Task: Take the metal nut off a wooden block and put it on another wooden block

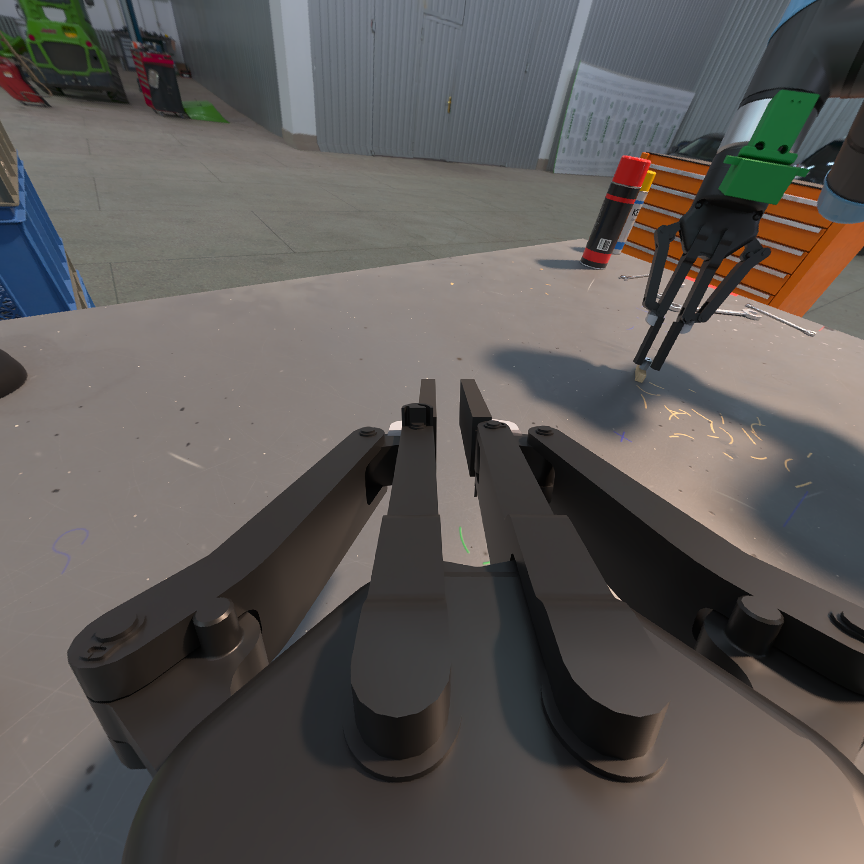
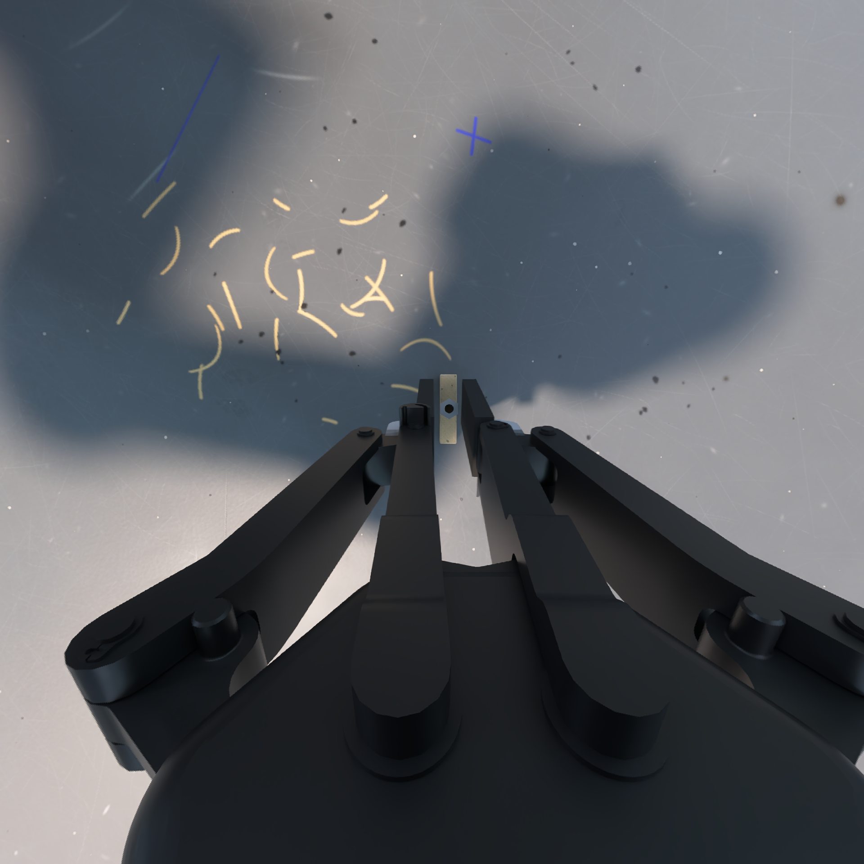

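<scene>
Right end effector (image 2: 448, 390) straddles nut (image 2: 449, 409) above scratched grey table (image 2: 654, 467).

Open grey table (image 1: 280, 421) ahead of left gripper (image 1: 448, 390), bare. Far right: spray cans (image 1: 612, 212) and wrenches (image 1: 776, 318) near the edge, right gripper (image 1: 647, 362) straddling block (image 2: 448, 430) and nut (image 2: 449, 409), fingers close on both sides.

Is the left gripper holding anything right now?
No, the left gripper hangs over bare table with nothing between its fingers.
</scene>
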